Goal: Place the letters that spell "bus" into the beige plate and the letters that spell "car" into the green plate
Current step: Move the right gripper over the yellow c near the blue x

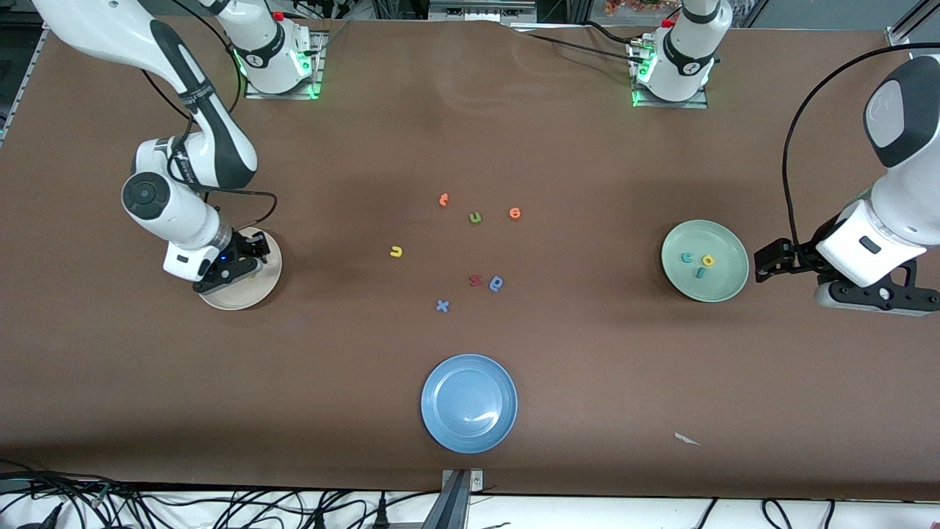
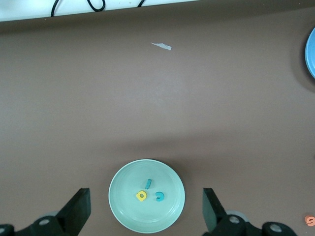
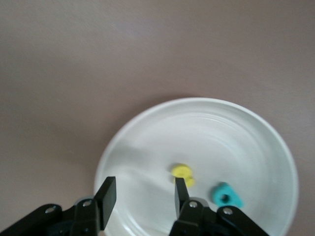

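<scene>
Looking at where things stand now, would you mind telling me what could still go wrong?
1. The yellow u lies on the table near a green u, so the wrong one might be picked.
2. The right claw is open over the beige plate, one finger right by the yellow s, which may get dragged out.
3. The left claw waits open above the green plate.

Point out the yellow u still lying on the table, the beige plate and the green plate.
yellow u [image 1: 396, 252]: front view, middle of the letter.
beige plate [image 1: 264, 287]: front view, bare rim beside the right gripper.
green plate [image 1: 723, 253]: front view, bare inner surface near its rim.
</scene>
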